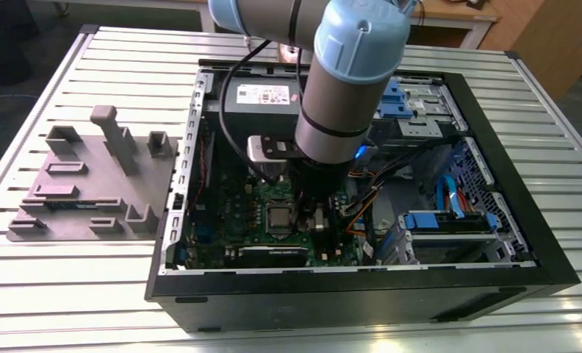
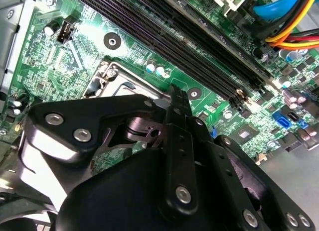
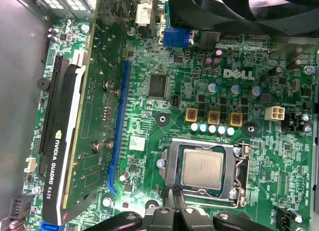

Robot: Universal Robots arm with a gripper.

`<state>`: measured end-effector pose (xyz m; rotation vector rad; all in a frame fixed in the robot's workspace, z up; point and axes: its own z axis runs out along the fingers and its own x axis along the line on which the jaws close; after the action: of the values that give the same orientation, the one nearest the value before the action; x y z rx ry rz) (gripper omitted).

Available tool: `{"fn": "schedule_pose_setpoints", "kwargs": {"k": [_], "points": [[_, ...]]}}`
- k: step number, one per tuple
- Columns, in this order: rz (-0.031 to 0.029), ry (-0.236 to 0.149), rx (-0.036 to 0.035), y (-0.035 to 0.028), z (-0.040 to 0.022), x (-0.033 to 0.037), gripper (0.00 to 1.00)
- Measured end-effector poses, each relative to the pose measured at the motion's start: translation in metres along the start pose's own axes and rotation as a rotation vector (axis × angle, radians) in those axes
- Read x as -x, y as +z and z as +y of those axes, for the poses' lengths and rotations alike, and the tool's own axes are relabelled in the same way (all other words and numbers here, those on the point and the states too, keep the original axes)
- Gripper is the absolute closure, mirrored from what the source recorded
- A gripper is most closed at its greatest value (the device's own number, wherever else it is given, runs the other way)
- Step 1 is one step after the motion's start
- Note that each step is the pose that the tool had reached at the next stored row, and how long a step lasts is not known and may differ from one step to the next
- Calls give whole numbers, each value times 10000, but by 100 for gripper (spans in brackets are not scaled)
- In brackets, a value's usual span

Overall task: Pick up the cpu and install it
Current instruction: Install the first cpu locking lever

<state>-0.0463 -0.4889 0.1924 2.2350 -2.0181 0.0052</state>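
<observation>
Cpu (image 3: 202, 170): pale silvery metal top, smooth, satin sheen, seated in socket frame (image 3: 241, 166) of bright bare metal. Motherboard (image 3: 199, 106): glossy green board. Graphics card (image 3: 60, 156) at 9 o'clock of cpu in first wrist view: matt black plastic shroud. Gripper (image 2: 175, 99): black metal, semi-gloss, shiny steel screws. Arm (image 1: 345, 88): matt grey metal tube, smooth pale-blue plastic cap. Fixture (image 1: 90, 180): matt grey plastic. Table (image 1: 56, 294): ribbed pale metal. Computer case (image 1: 369, 298): black painted metal, dull.
</observation>
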Motion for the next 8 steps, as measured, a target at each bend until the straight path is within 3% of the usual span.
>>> {"fn": "schedule_pose_setpoints", "kwargs": {"k": [8], "points": [[4, 2, -9, 19, -1, 2, 90]]}}
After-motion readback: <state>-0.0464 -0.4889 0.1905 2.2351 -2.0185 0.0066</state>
